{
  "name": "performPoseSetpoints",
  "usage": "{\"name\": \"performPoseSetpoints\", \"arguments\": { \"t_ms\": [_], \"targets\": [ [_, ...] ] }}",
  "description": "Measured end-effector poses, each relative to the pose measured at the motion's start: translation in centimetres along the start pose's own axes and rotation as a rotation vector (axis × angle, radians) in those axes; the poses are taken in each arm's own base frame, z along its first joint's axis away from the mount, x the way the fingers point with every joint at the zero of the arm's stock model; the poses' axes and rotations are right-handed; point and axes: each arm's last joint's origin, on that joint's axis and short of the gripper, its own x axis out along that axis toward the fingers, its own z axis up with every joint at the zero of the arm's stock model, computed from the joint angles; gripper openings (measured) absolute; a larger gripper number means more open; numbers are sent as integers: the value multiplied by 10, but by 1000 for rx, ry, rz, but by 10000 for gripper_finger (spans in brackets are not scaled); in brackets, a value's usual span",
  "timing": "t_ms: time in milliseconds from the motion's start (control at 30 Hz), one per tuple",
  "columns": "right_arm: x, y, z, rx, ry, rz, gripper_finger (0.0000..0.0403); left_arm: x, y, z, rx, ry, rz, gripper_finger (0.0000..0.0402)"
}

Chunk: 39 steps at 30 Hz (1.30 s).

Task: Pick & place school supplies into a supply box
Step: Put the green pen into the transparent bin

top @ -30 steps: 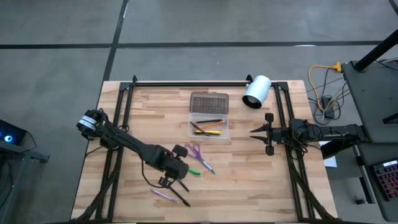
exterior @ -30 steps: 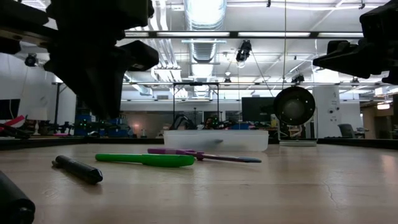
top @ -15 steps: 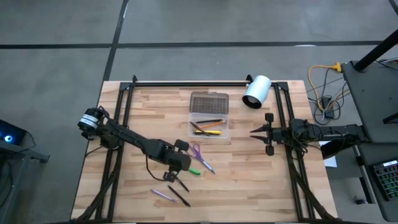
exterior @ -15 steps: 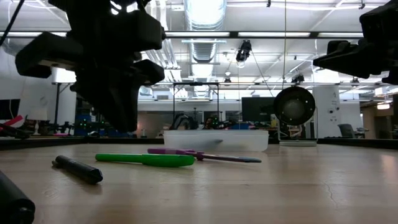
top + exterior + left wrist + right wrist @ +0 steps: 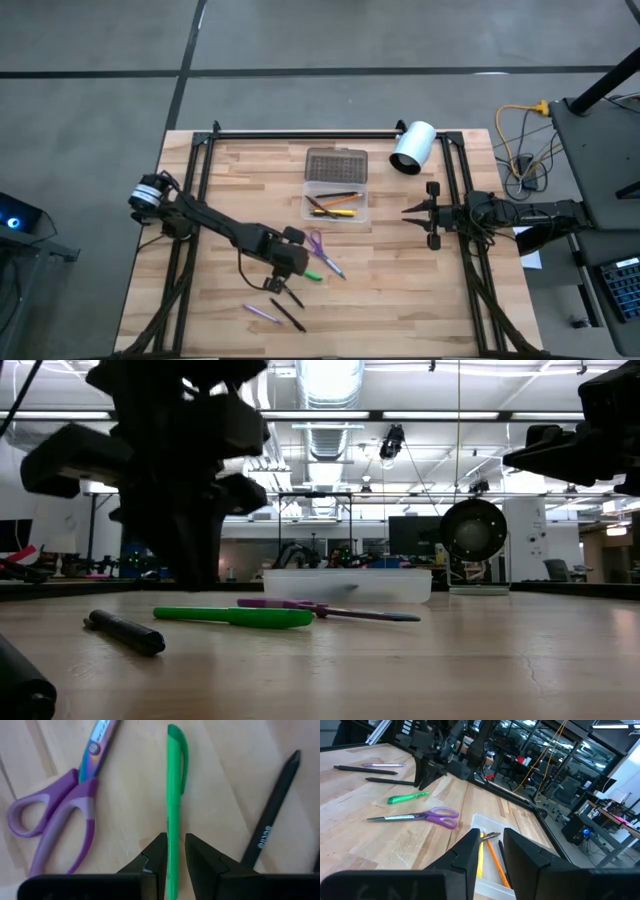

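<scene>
A green pen (image 5: 312, 274) lies flat on the wooden table beside purple-handled scissors (image 5: 322, 250). My left gripper (image 5: 175, 840) points steeply down over the pen (image 5: 175, 780), open by a narrow gap, one finger on each side of the barrel. The pen still rests on the table (image 5: 235, 617). The clear supply box (image 5: 308, 205) stands toward the far middle with its dotted lid (image 5: 336, 163) folded back and several pens inside. My right gripper (image 5: 491, 837) waits open at the right edge (image 5: 408, 211), level, holding nothing. My left gripper's fingers (image 5: 155, 850) come from above and stand over the green pen, on either side of the barrel (image 5: 173, 827) away from the clip end. The barrel lies below the gap between them. They do not touch it. The pen lies flat on the table.
Two black pens (image 5: 290, 297) (image 5: 288, 318) and a purple one (image 5: 262, 313) lie near the front edge; one black pen (image 5: 270, 825) is close beside the green one. A white cylinder (image 5: 413, 147) lies at the far right. Dark frame rails (image 5: 190, 200) run along both sides.
My left gripper has hardly moved across the table and has come down over the green pen. Its finger gap looks unchanged. The green pen and the scissors have stayed where they were.
</scene>
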Motion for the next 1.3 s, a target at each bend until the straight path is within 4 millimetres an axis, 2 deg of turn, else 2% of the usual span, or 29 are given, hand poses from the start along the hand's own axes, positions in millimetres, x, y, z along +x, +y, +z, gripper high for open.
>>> {"name": "performPoseSetpoints", "arguments": {
  "t_ms": [400, 600, 800, 1100, 1300],
  "targets": [
    [0, 0, 0, 0, 0, 0, 70, 23, 12, -6, -40, 69, -28, 52],
    [0, 0, 0, 0, 0, 0, 70, 24, 17, -7, -55, 69, -39, 50],
    [0, 0, 0, 0, 0, 0, 79, 23, 16, -7, -21, 63, -73, 12],
    [0, 0, 0, 0, 1, 0, 82, 20, 15, -6, 5, 57, -81, 9],
    [0, 0, 0, 0, 0, 0, 72, 13, 13, 7, 33, 17, -44, 8]
  ]
}}
